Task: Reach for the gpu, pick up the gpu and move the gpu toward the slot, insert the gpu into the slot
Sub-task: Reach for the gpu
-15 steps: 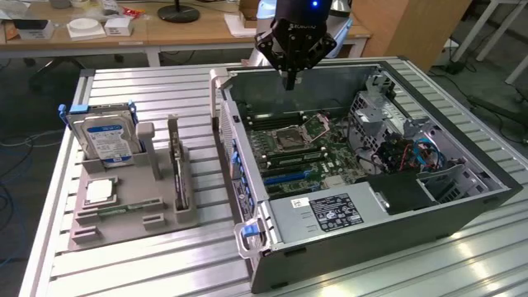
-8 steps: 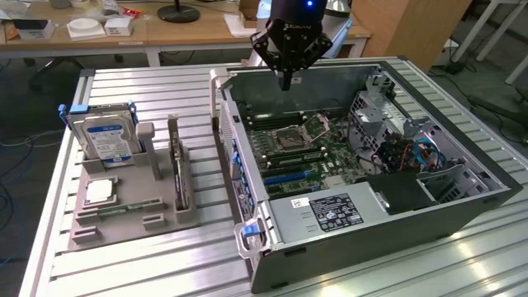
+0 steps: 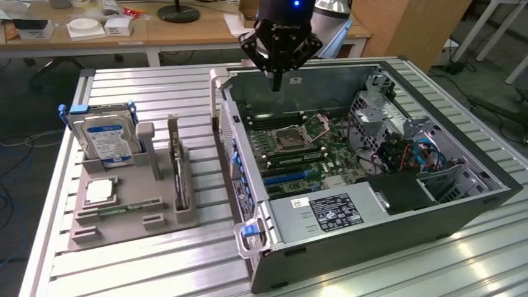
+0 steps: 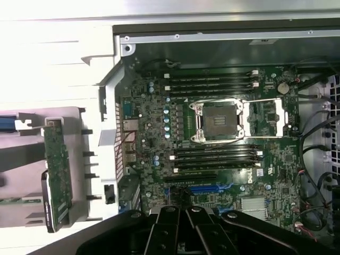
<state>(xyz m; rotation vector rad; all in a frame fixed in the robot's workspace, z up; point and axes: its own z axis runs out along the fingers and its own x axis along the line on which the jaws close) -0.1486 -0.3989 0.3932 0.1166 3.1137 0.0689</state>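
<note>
Step in hand, as judged: reach. The gripper (image 3: 276, 86), claw pressed together and empty, hangs over the computer case (image 3: 363, 244). The gpu (image 3: 175, 162) stands edge-on along the grey holder's (image 3: 123, 230) case-side edge, well apart. A grasp would need spread fingers aligned over the card's top edge

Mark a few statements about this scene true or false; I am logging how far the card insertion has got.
1. The thin flat dark rectangular gpu stands on edge in the grey moulded holder tray. True.
2. The black gripper is holding the gpu. False: it holds nothing and hangs over the open dark grey computer case, apart from the card.
3. The silver blue-labelled hard drive lies inside the case. False: it stands in the tray, to the exterior view's left of the gpu.
4. The case is open, showing the green motherboard. True.
</note>
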